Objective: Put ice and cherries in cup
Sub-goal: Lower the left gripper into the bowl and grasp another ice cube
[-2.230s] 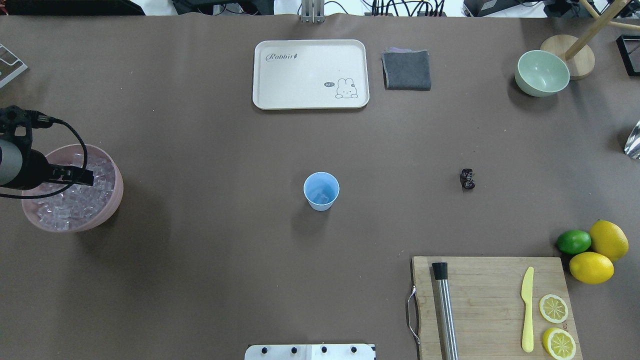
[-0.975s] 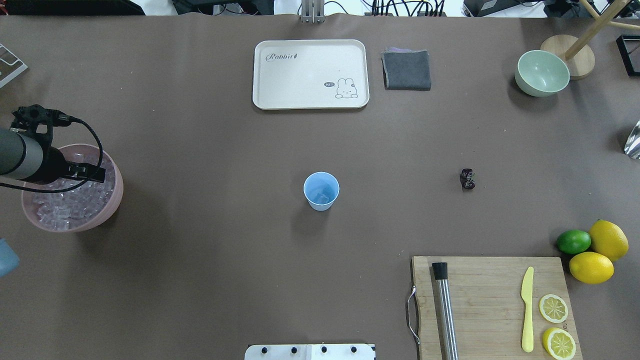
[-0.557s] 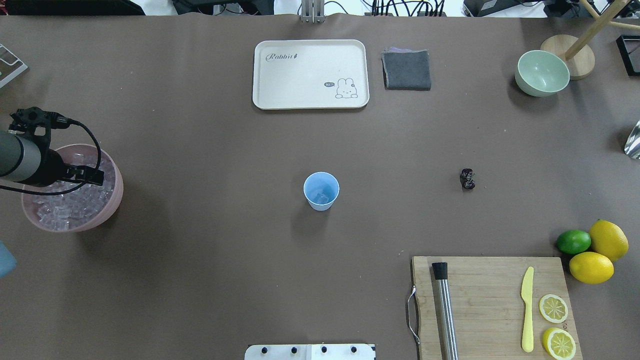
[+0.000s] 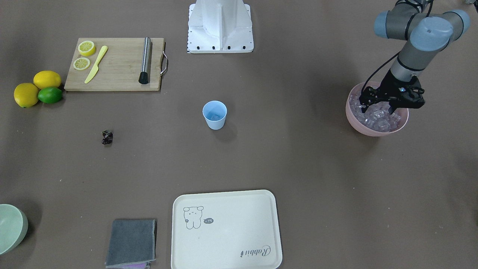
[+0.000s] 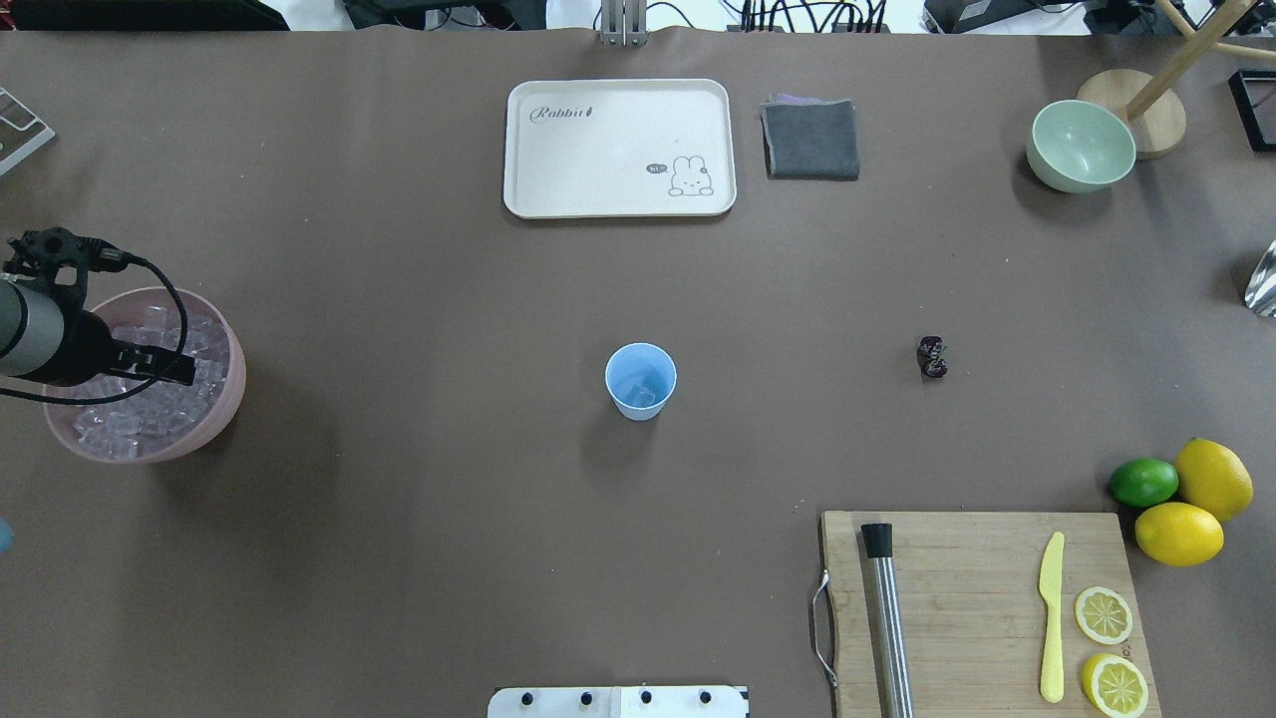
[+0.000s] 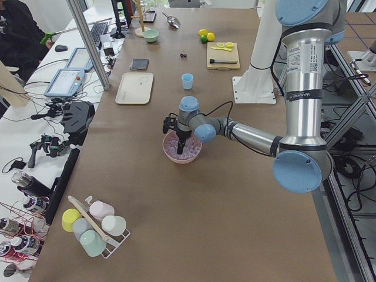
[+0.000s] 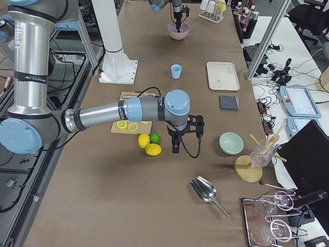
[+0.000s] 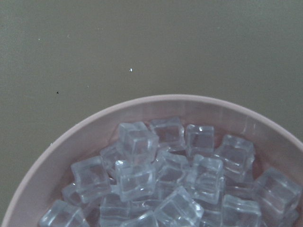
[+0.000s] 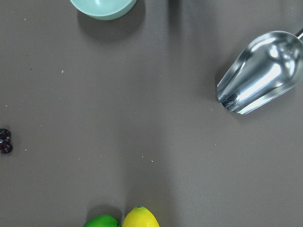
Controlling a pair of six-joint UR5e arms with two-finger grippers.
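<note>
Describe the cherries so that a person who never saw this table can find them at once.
Find the rectangular wooden cutting board on the robot's right side. Beyond its far edge, level with the light-blue plastic cup, lie the cherries. They are a tiny, glossy, nearly black cluster, unlike the larger yellow lemons nearby.

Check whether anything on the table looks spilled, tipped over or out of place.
Nothing looks spilled or tipped. The small light-blue plastic cup stands upright, the clear ice cubes sit heaped inside the pink bowl. The dark maroon cherry cluster lies loose on the bare brown table.
</note>
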